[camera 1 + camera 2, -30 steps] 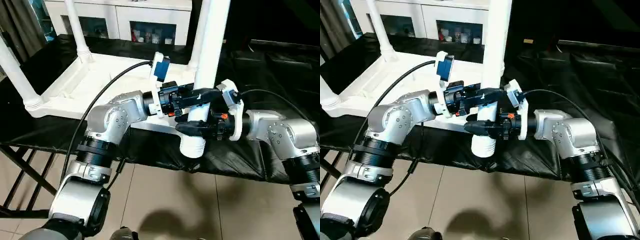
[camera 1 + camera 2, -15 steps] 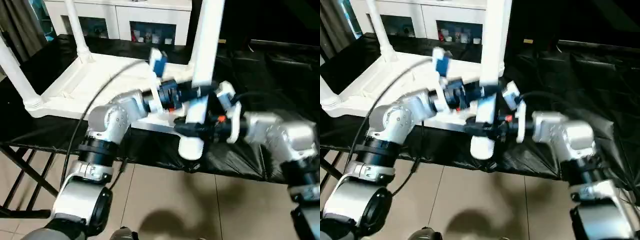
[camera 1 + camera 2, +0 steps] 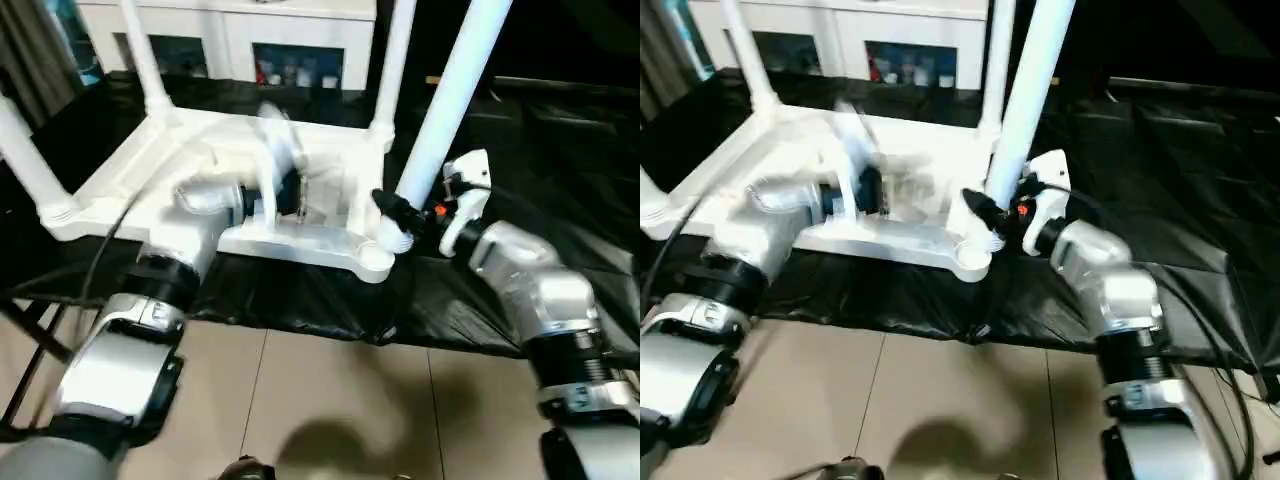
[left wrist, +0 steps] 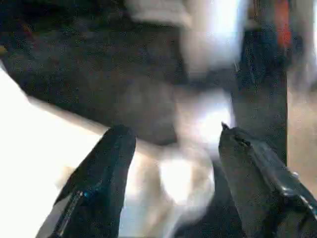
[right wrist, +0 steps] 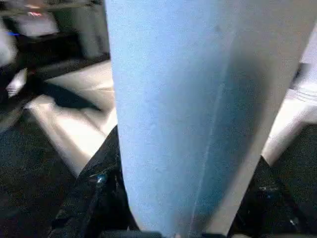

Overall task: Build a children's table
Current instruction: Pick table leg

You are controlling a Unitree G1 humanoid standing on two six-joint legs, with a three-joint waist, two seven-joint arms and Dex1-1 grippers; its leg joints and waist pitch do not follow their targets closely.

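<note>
Left silver forearm point(image 3: 150, 300) reaches forward from the lower left, wrist bent inward toward centre; blurred in both eye views. Left gripper of two black fingers point(image 4: 173, 163) stands with jaws apart, nothing between the fingers point(image 4: 99, 183).

Right silver forearm point(image 3: 530, 290) comes in from the lower right, elbow bent, wrist angled toward centre. Right gripper of two black fingers point(image 3: 395, 215) is clamped around the lower end of a long white tubular leg point(image 3: 450, 110), one finger point(image 5: 94, 193) on each side.
</note>
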